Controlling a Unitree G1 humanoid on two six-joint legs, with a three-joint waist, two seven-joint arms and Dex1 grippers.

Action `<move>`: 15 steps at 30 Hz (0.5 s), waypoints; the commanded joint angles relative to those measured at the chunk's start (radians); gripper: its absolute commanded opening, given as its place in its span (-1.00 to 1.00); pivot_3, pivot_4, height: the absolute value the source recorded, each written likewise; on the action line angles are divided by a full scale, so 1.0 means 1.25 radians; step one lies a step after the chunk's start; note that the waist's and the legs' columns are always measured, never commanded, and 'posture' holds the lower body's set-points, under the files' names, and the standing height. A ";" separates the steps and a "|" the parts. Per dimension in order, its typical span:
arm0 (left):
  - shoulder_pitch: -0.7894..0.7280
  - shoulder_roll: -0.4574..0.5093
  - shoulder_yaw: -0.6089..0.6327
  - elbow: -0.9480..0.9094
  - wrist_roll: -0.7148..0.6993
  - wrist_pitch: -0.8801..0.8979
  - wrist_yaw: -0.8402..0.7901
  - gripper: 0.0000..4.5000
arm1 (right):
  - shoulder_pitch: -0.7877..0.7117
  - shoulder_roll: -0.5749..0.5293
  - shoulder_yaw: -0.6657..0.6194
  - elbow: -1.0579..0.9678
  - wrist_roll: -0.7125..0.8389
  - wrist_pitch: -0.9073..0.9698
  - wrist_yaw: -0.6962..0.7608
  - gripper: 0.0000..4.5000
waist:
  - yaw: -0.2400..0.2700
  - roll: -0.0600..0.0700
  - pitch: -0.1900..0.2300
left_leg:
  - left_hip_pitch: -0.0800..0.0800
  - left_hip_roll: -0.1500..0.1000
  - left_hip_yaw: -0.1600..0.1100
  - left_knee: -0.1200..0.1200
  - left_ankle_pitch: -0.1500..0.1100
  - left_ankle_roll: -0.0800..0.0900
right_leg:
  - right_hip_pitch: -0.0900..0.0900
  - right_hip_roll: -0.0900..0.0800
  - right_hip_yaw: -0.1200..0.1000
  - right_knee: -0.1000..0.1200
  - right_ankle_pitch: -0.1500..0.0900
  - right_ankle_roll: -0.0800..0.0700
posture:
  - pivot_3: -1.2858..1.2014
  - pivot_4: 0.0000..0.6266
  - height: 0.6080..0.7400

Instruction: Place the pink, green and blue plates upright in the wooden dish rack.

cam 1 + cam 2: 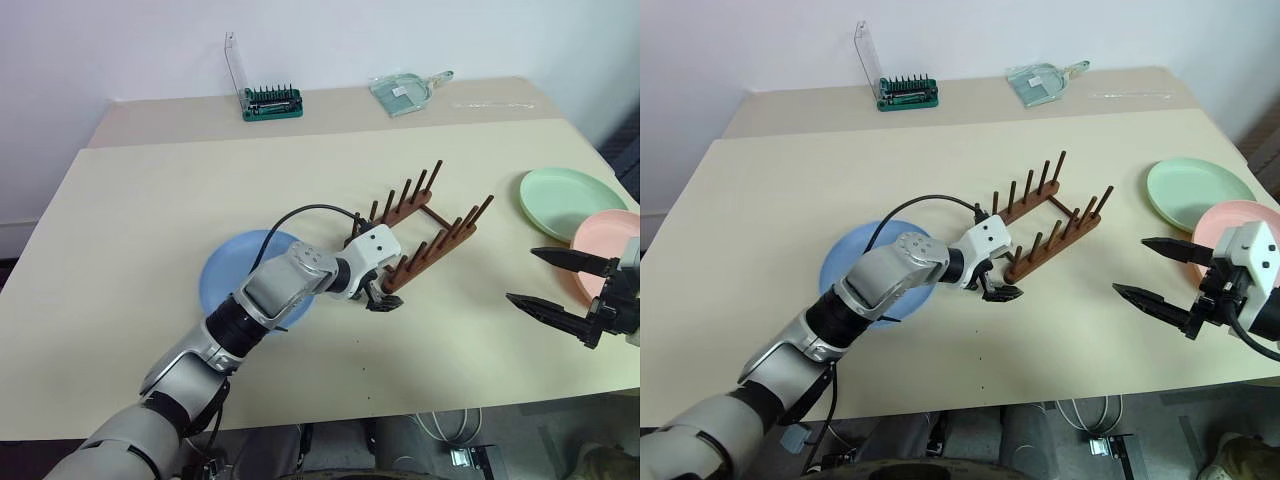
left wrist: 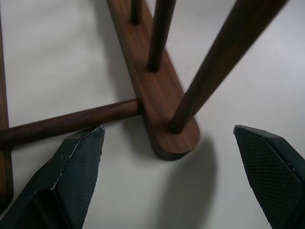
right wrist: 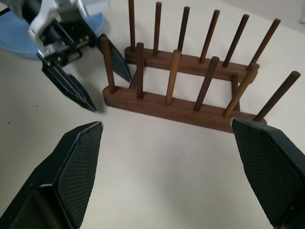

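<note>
- The right gripper (image 1: 1160, 272) is hovering over the near right part of the pale table (image 1: 150, 230), its two black fingers spread wide and pinching nothing; the wooden dish rack (image 3: 190, 98) is standing well ahead of those fingers, apart from them.
- The left gripper (image 3: 88, 76) is reaching across to the near end of the rack — its fingers are also standing wide apart, holding nothing.
- In the left wrist view, the rounded end of one base rail (image 2: 167, 126) is lying between the two left fingertips (image 2: 78, 162), with bare table on either side; whether either one is touching the wood cannot be told.
- The rack is sitting near the middle of the table, running diagonally away to the right, with its two rows of upright pegs carrying no plates.
- The blue plate (image 1: 225, 275) is lying flat on the table just left of the rack's near end, partly covered by the left forearm.
- The pink plate (image 1: 605, 240) is lying flat at the right edge, just behind the right gripper's upper finger.
- The green plate (image 1: 1195, 190) is lying flat just beyond the pink one, whose rim is overlapping its near edge.
- On the far strip of table, a green screwdriver-bit holder (image 1: 272, 102) is standing with its clear lid raised — further right, a clear dustpan-shaped tray (image 1: 405, 92) is resting.
</note>
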 commanded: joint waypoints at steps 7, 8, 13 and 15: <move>-0.004 -0.051 0.011 0.029 0.042 -0.014 -0.006 0.61 | -0.021 0.011 -0.023 -0.038 0.013 -0.009 -0.022 1.00 | 0.001 0.000 0.000 | 0.000 0.000 0.000 0.000 0.000 0.000 | 0.001 0.000 0.000 -0.001 0.001 0.001 | 0.03 -0.52 1.00; -0.003 -0.051 0.012 0.028 0.044 -0.013 -0.007 0.41 | -0.021 0.012 -0.024 -0.041 0.014 -0.008 -0.024 1.00 | 0.000 0.000 0.000 | 0.000 0.000 0.000 0.000 0.000 0.000 | 0.001 0.000 0.000 -0.001 0.001 0.001 | 0.03 -0.52 1.00; -0.002 -0.054 0.013 0.027 0.055 -0.013 -0.011 -0.63 | -0.017 0.015 -0.027 -0.053 0.017 -0.004 -0.032 1.00 | 0.002 0.000 0.000 | 0.001 0.000 0.001 0.000 0.000 0.001 | 0.002 0.000 0.000 -0.001 0.001 0.001 | 0.03 -0.52 1.00; -0.001 -0.056 0.016 0.027 0.060 -0.014 -0.013 -0.65 | -0.019 0.015 -0.025 -0.056 0.018 -0.003 -0.036 1.00 | 0.001 0.000 0.000 | 0.003 0.000 0.001 0.000 -0.001 0.001 | 0.005 0.000 0.000 -0.002 0.001 0.001 | 0.03 -0.52 1.00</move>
